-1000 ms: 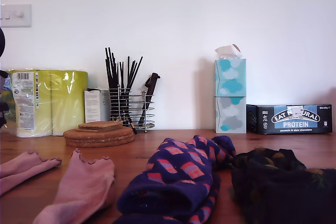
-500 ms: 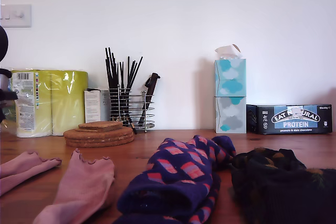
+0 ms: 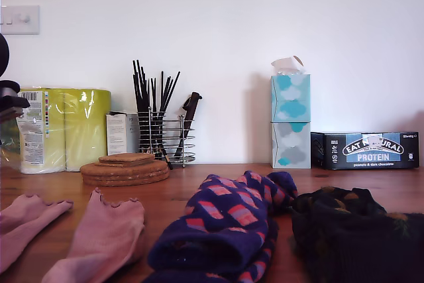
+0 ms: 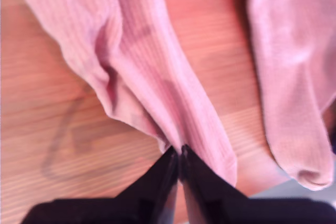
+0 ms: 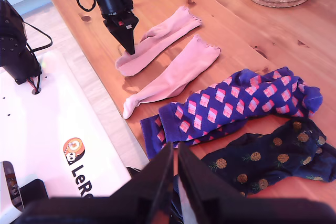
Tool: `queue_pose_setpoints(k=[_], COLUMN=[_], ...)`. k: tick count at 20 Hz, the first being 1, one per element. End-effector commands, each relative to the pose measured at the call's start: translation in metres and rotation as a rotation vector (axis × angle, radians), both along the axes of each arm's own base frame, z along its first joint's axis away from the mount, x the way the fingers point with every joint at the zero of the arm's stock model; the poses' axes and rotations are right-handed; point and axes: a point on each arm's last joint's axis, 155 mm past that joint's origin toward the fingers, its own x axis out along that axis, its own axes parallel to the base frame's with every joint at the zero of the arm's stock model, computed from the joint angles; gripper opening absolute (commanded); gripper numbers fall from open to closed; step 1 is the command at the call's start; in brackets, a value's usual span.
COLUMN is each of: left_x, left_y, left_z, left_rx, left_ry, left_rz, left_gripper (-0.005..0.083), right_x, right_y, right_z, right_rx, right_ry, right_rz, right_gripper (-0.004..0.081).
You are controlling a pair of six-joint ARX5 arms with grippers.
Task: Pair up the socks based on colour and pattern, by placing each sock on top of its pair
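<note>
My first gripper is shut on the edge of a pale pink sock, which lies on the wooden table. The second wrist view shows that gripper at the toe end of the same pink sock. The other pink sock lies beside it, apart. Two navy socks with pink diamonds lie stacked, and near-black dotted socks lie bunched past them. My second gripper is shut and holds nothing, hovering over the navy socks' end. In the exterior view the pink socks, the navy socks and the dark socks run left to right.
Cork mats, a yellow-green paper roll pack, a wire rack of black sticks, stacked tissue boxes and a protein bar box line the back wall. A white mat borders the table edge. An arm part shows at the exterior view's left edge.
The pink sock at the exterior view's left has been dragged lower and toward that edge. The arm part at that edge has risen.
</note>
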Motion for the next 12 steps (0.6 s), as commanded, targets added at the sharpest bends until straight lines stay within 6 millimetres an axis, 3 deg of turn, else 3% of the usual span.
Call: queue_pose_setpoints(k=[1, 6, 12], left_x=[-0.001, 0.011, 0.035], left_y=[-0.004, -0.011, -0.027], left_z=[0.0, 0.017, 0.055], left_rx=[-0.015, -0.05, -0.124], left_ry=[0.013, -0.019, -0.09], left_rz=[-0.017, -0.043, -0.08], left_gripper=[-0.0023, -0.0023, -0.0023], right_x=[0.001, 0.002, 0.02], right_y=[0.001, 0.001, -0.003], right_z=[0.002, 0.002, 0.012], right_rx=[0.0, -0.001, 0.0], right_ry=[-0.006, -0.009, -0.088], right_rz=[0.004, 0.001, -0.065], right_gripper=[-0.0013, -0.0013, -0.0013])
